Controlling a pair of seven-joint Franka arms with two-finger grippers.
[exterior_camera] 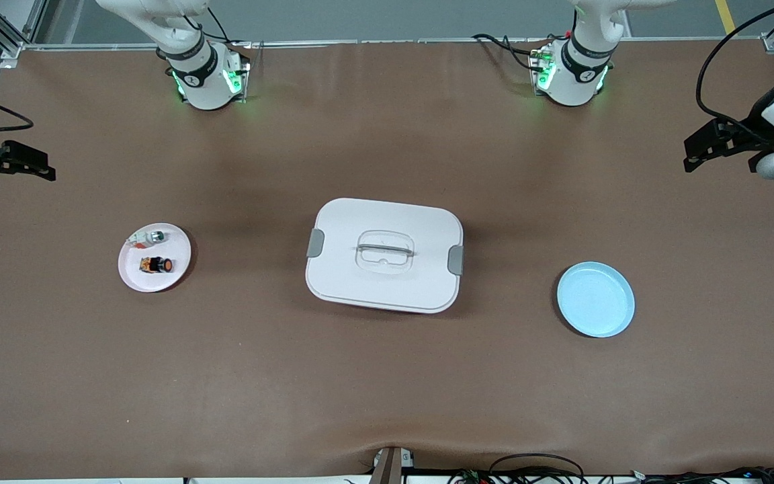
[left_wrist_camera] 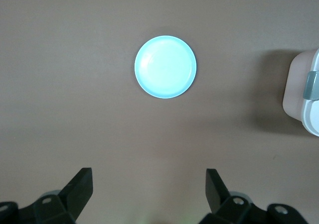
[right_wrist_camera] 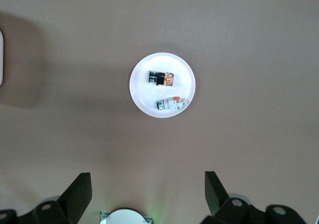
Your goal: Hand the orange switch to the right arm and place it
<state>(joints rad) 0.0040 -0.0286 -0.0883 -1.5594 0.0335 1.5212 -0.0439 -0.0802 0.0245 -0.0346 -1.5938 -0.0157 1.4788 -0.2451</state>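
Observation:
The orange switch (exterior_camera: 157, 265) lies on its side on a small white plate (exterior_camera: 133, 277) toward the right arm's end of the table. It also shows in the right wrist view (right_wrist_camera: 161, 77), on the plate (right_wrist_camera: 144, 95). My right gripper (exterior_camera: 46, 172) hangs high over that end of the table, open and empty (right_wrist_camera: 148, 180), well apart from the plate. My left gripper (exterior_camera: 691, 156) hangs high over the left arm's end, open and empty (left_wrist_camera: 148, 176).
A small silver-and-white part (exterior_camera: 152, 236) lies on the same white plate. A white lidded box (exterior_camera: 384, 255) with grey clips stands mid-table. A light blue plate (exterior_camera: 595, 299) sits toward the left arm's end, also in the left wrist view (left_wrist_camera: 165, 66).

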